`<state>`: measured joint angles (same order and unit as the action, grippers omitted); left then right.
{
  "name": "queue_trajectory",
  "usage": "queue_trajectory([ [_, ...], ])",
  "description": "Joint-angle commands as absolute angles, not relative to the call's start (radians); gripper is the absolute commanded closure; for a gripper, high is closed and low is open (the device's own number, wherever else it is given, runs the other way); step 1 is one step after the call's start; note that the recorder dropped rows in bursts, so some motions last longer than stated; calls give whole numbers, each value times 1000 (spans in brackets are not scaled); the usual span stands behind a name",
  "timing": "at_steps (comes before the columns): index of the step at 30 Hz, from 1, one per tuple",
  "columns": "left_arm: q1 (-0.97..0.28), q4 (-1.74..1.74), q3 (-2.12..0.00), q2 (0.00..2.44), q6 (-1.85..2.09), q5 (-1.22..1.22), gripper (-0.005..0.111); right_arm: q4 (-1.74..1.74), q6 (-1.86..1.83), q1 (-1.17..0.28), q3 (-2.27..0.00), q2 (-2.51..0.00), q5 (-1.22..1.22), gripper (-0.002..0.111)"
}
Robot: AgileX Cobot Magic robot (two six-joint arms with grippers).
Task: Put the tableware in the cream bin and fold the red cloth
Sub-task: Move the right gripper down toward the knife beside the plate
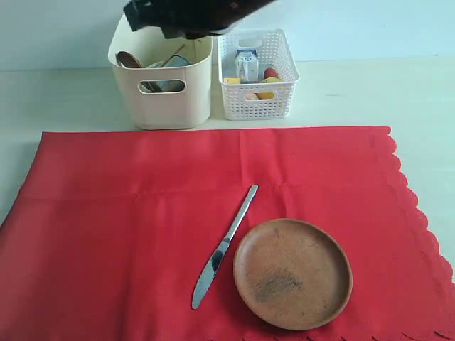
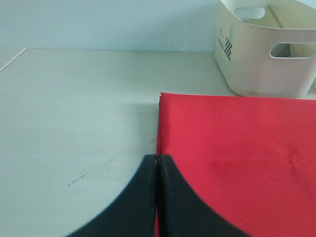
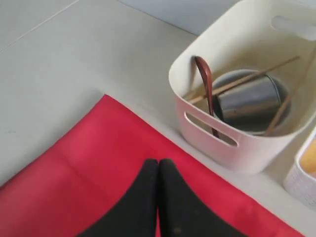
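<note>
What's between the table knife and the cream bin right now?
Nothing but bare red cloth lies between the table knife and the cream bin, as the exterior view shows.

A dark arm [image 1: 192, 13], cut by the top edge, hides the back rim of the cream bin [image 1: 162, 106]; the red cloth [image 1: 121, 213] is cut below.

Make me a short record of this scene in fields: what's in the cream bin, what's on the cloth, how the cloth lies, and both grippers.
cream bin: holds wooden spoon, steel cup, chopsticks
on cloth: table knife, round brown plate, side by side
red cloth: spread flat, not folded
white basket: food pieces, small carton
left gripper: shut, empty, by the cloth's edge
right gripper: shut, empty, over the cloth
</note>
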<state>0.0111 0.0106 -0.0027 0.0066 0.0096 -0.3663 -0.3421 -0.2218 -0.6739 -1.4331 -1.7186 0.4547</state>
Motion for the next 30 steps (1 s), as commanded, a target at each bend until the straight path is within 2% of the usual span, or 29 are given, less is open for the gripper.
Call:
queue_trajectory([
  [1, 13, 11, 0, 0, 11, -353, 107, -337, -278, -674, -1218, -1567, 387, 108],
  [8, 13, 11, 0, 0, 11, -353, 107, -337, -314, -674, -966, -1396, 387, 108],
  [13, 13, 11, 0, 0, 11, -353, 107, -337, -314, -674, -868, -1317, 387, 108],
  [30, 13, 11, 0, 0, 11, -353, 107, -339, -322, -674, -843, -1305, 397, 108],
])
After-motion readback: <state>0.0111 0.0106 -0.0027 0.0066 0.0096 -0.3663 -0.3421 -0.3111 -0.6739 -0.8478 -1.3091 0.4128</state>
